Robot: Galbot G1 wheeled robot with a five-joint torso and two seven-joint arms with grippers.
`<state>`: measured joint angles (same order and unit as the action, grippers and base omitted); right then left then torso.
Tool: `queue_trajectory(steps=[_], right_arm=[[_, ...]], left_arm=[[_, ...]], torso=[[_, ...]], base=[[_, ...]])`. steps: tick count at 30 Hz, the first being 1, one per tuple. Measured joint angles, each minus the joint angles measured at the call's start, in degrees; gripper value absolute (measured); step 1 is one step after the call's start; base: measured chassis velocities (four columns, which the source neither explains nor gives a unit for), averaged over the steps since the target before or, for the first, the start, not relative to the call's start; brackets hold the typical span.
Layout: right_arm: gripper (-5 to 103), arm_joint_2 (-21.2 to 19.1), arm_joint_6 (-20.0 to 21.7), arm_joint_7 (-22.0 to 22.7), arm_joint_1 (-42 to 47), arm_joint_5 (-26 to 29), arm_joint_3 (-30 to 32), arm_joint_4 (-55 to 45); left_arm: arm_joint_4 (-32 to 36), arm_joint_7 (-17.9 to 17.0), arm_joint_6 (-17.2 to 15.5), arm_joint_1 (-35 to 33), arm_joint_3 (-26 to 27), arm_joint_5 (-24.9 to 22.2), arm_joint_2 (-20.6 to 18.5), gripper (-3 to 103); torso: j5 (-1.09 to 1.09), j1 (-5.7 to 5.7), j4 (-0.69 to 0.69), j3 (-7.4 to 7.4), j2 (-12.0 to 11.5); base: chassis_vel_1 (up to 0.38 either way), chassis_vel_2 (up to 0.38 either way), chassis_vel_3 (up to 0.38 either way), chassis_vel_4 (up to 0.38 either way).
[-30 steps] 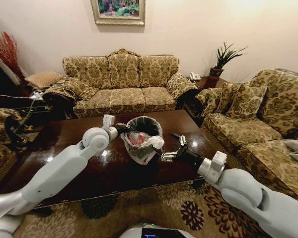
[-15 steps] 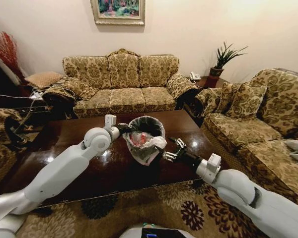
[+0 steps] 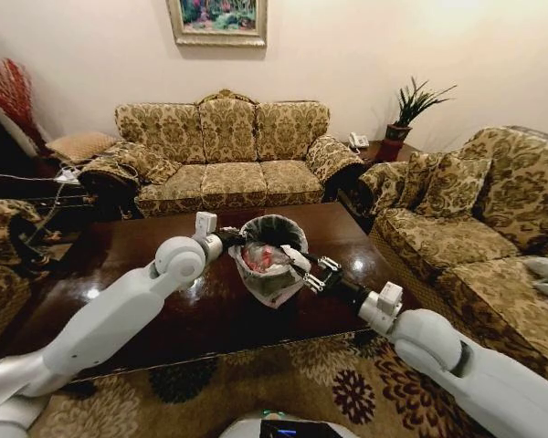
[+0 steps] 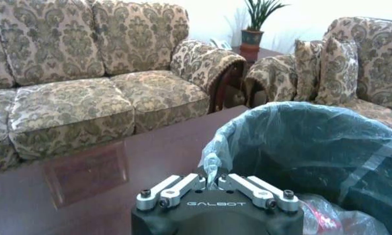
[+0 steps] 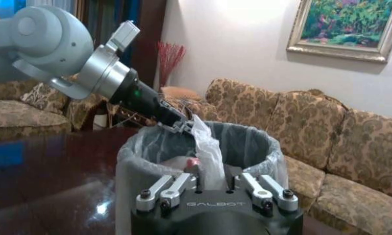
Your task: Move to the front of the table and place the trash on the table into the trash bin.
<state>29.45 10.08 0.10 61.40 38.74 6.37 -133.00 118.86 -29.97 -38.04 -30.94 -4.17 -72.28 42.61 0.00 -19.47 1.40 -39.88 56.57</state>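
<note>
We note both arms at the small round black trash bin [image 3: 268, 239] standing mid-way on the glossy dark brown wooden table [image 3: 119, 274]. Left gripper [image 4: 213, 182] is clenched on the grey-white liner bag [image 5: 206, 139] at the rim; right gripper [image 5: 212, 183] is closing on the opposite edge, likely to gather the bag. Red-and-white trash [image 3: 263, 256] lies inside.

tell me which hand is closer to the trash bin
Neither by much: both are at its rim. The left hand pinches the liner on the robot's left side of the trash bin; the right hand is closing on the liner on its right side.
</note>
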Motion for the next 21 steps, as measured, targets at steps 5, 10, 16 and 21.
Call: queue_trajectory(steps=[5,10,16,21], right_arm=[[2,-1.17,0.46,1.57,-3.11,0.92,0.2,-2.33],[1,-3.33,1.97,2.36,-10.03,5.62,-0.08,-3.06],[2,-6.07,2.84,2.1,-14.36,9.1,-0.44,-0.36],[18,-6.27,3.47,2.02,-14.35,10.08,-2.44,0.44]], left_arm=[[0.35,-0.01,0.1,-0.35,-0.2,0.54,0.13,4],[0.59,-0.01,0.11,-0.41,-0.8,1.26,0.52,4],[0.92,1.29,0.11,1.86,-3.05,2.29,2.9,4],[0.43,2.67,0.03,3.44,-4.45,2.75,4.32,4]], torso=[[0.01,0.0,-0.01,0.0,0.0],[0.0,0.0,0.02,0.0,0.0],[0.01,-0.01,-0.01,0.0,0.0],[0.01,0.0,-0.01,0.0,0.0]], base=[[0.0,0.0,0.0,0.0],[0.0,0.0,0.0,0.0],[0.0,0.0,0.0,0.0],[0.0,0.0,0.0,0.0]])
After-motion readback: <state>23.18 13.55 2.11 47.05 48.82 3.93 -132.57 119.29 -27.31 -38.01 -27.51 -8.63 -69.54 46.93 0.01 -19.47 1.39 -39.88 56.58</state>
